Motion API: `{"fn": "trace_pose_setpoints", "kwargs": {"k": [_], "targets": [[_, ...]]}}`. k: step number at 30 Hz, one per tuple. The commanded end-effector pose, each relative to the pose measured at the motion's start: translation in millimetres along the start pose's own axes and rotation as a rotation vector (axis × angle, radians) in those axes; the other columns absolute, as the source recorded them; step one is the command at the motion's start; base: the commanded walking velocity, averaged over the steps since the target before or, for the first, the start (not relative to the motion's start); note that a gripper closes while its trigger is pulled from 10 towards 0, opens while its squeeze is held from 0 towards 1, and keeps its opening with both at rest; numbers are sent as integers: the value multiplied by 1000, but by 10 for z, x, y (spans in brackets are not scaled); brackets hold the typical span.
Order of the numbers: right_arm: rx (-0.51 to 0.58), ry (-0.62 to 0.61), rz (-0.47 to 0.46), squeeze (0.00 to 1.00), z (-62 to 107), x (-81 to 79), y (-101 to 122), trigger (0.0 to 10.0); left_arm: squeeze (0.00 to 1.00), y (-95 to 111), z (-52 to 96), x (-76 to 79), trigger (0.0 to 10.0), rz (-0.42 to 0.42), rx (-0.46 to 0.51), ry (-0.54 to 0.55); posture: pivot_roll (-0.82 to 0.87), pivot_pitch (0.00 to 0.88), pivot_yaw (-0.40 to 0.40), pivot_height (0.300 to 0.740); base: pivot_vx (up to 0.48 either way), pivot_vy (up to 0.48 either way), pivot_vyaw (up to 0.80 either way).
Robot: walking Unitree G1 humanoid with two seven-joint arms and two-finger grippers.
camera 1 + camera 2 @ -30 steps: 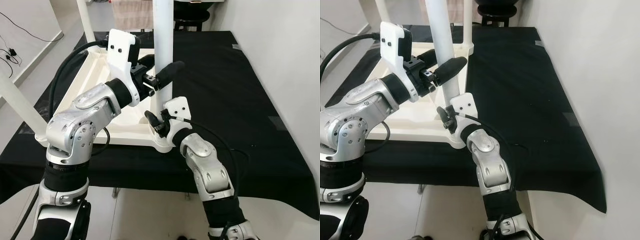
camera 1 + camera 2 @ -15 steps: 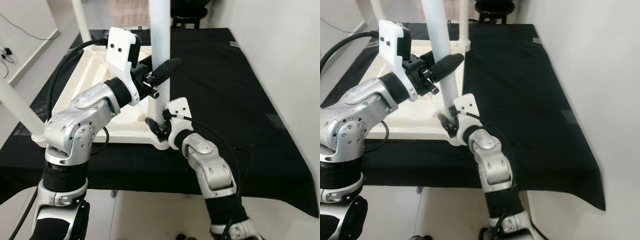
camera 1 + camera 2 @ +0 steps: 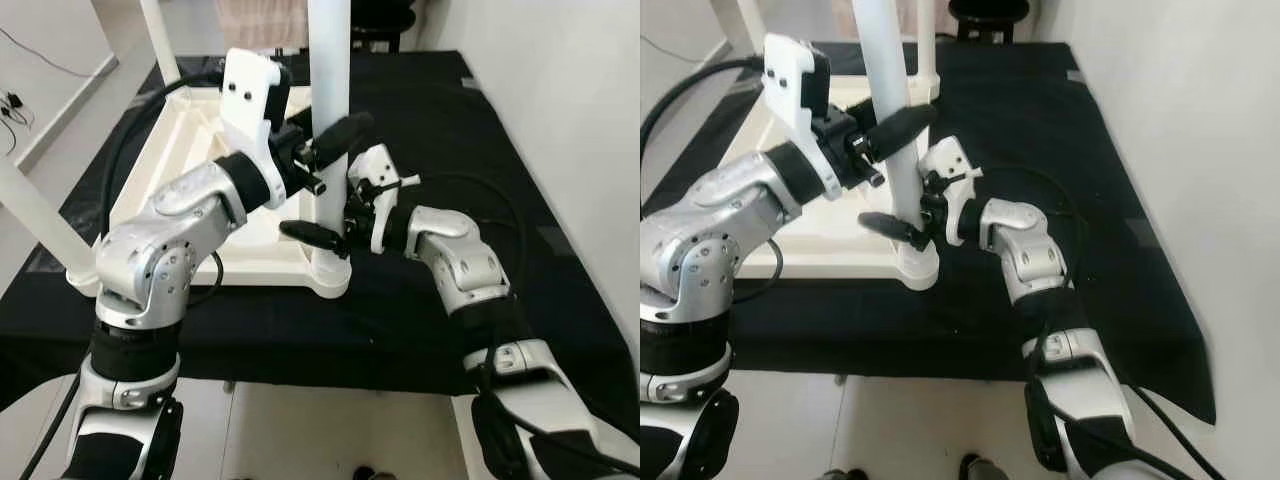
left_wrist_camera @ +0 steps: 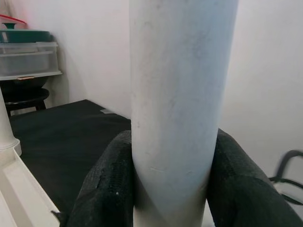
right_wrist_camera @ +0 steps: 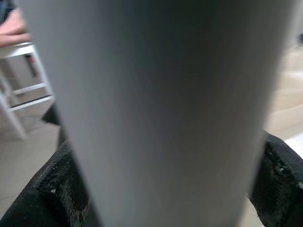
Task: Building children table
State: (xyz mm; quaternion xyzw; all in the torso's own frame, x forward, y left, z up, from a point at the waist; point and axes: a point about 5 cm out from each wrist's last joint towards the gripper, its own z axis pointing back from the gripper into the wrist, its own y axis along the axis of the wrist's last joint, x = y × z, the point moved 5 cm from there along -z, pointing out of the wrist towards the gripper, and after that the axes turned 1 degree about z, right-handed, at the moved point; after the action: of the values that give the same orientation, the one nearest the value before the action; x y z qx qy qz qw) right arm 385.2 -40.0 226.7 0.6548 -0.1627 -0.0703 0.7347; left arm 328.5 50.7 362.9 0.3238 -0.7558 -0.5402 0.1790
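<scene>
The white children's table [image 3: 190, 150] lies upside down on a black cloth, its legs pointing up. My left gripper [image 3: 325, 140] is shut on the near right leg [image 3: 329, 60], about halfway up. In the left wrist view both black fingers [image 4: 109, 184] press against the leg's sides. My right gripper [image 3: 335, 222] reaches in from the right and is open around the same leg lower down, just above its base [image 3: 330, 275]. One finger [image 3: 315, 235] crosses in front of the leg. In the right wrist view the fingers [image 5: 57, 189] are on both sides of the leg.
Two more white legs stand up, one at the near left corner [image 3: 30, 215] and one at the far left [image 3: 160, 40]. The black cloth [image 3: 440, 120] stretches right to a white wall [image 3: 570, 100]. A dark stool [image 3: 385, 15] stands behind the table.
My right arm has swung from under the table's near corner to the leg's right side, and its gripper is now open around the leg above the base. The left gripper keeps its hold.
</scene>
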Motion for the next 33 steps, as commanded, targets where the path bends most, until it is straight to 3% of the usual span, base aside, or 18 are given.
{"fn": "trace_pose_setpoints", "kwargs": {"k": [1,8,22,23,33], "targets": [[-23,66,17,0,-90,-83,-22,0,0,-91,8,7,0,30,-36,-6,30,203,-12,740,0,0,0],[-2,212,-16,0,-132,-176,15,0,0,-100,25,13,0,24,-45,-8,44,205,-11,740,0,0,0],[1,234,-8,0,-100,-127,-46,0,0,-109,19,-2,118,7,-45,9,30,195,-4,740,0,0,0],[5,227,-9,0,-93,-125,-63,0,1000,-98,19,28,10000,17,-36,-11,26,197,-1,740,0,0,0],[33,196,-22,0,6,-92,-116,0,1000,-113,5,-33,10000,35,-40,23,10,201,4,740,0,0,0]]}}
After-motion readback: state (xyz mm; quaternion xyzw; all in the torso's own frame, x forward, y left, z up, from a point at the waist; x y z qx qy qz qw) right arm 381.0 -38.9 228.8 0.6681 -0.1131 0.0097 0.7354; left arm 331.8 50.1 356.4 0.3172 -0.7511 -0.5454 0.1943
